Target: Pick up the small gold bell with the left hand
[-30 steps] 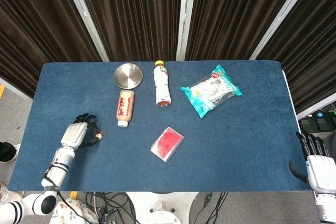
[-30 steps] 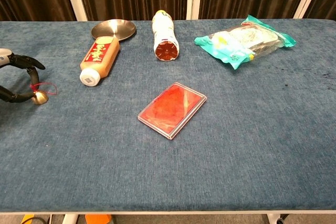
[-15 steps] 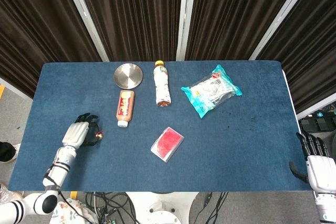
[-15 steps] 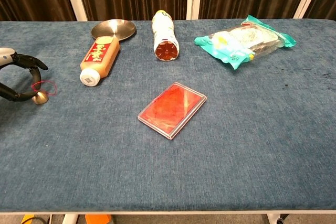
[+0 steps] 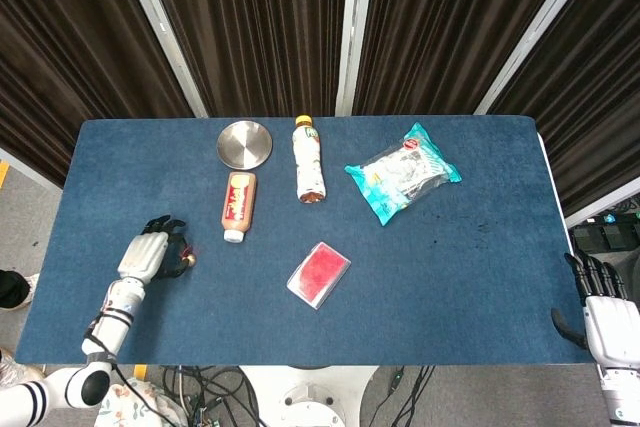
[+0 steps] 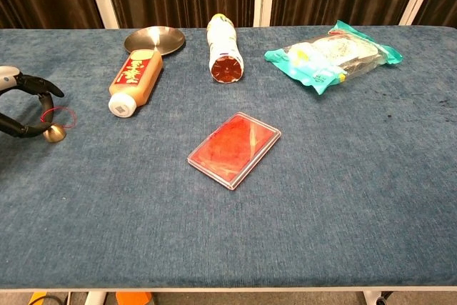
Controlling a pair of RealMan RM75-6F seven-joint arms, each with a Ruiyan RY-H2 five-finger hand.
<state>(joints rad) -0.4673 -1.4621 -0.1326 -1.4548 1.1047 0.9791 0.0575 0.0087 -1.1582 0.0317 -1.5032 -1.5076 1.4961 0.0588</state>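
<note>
On the counter, far side, left to right: dish, drink bottle lying down, snack bag. Sauce bottle lies just in front of the dish; flat packet sits mid-counter, nearer the front. Bell at the left edge, touching the left hand — right hand off the front right corner.

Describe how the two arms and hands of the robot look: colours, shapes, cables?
The left hand has a silver-white back and black fingers, on a slim white forearm banded with black rings. The right hand looks alike: white palm shell, dark fingers. Any cables on the arms cannot be made out.
</note>
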